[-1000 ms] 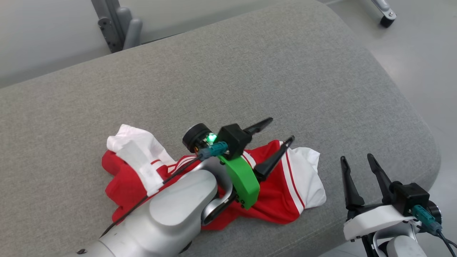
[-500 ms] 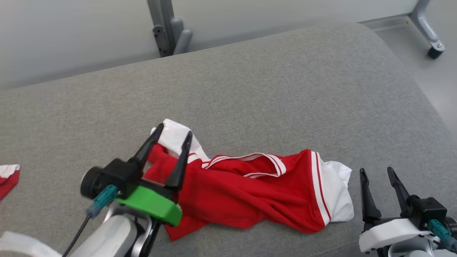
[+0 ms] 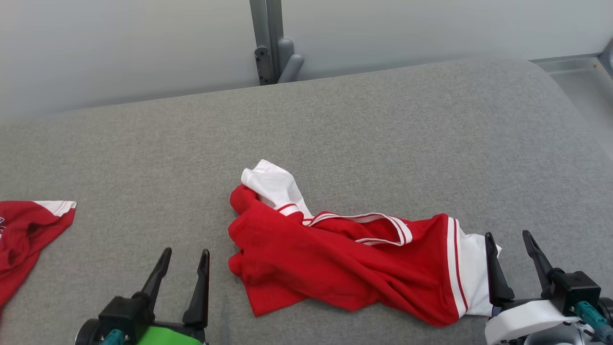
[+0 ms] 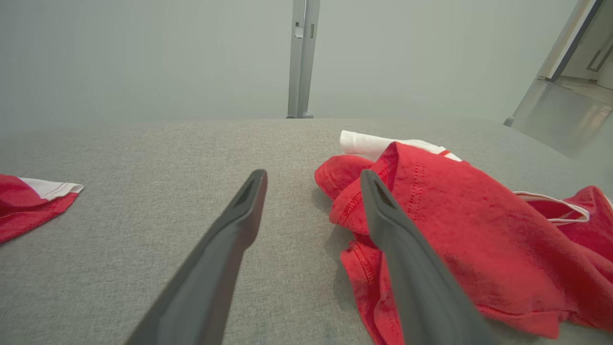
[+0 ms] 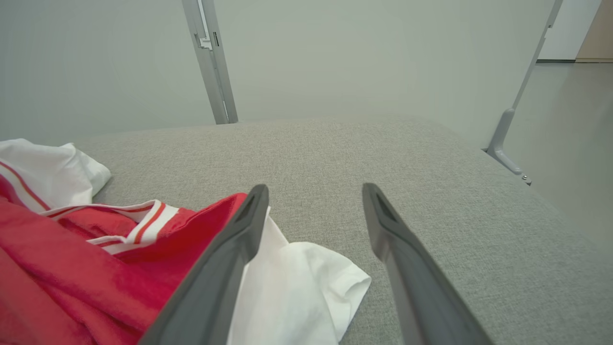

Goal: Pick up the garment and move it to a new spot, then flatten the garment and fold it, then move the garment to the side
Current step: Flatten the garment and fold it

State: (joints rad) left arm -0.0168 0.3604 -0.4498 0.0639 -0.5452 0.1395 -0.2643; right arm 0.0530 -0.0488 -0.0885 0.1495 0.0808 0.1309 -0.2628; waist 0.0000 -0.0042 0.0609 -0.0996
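Observation:
A red garment (image 3: pixel 335 261) with white sleeves and white-striped trim lies crumpled on the grey cushioned surface (image 3: pixel 383 143), stretched from the middle toward the lower right. My left gripper (image 3: pixel 186 251) stands open at the bottom left, a short way left of the garment (image 4: pixel 455 230), with nothing between its fingers. At the bottom right my right gripper (image 3: pixel 508 235) is open too, its left finger just over the white sleeve end (image 5: pixel 297 282) of the garment (image 5: pixel 72 268). Neither one holds the cloth.
Another red and white cloth (image 3: pixel 28 230) lies at the left edge of the surface, also in the left wrist view (image 4: pixel 33 201). A grey metal post (image 3: pixel 270 43) stands against the pale wall behind. The surface's rounded right edge drops to the floor (image 5: pixel 565 158).
My left gripper has moved away from the garment and drawn back to the lower left. The head camera has turned, so the whole picture shifted right and the other cloth came into view.

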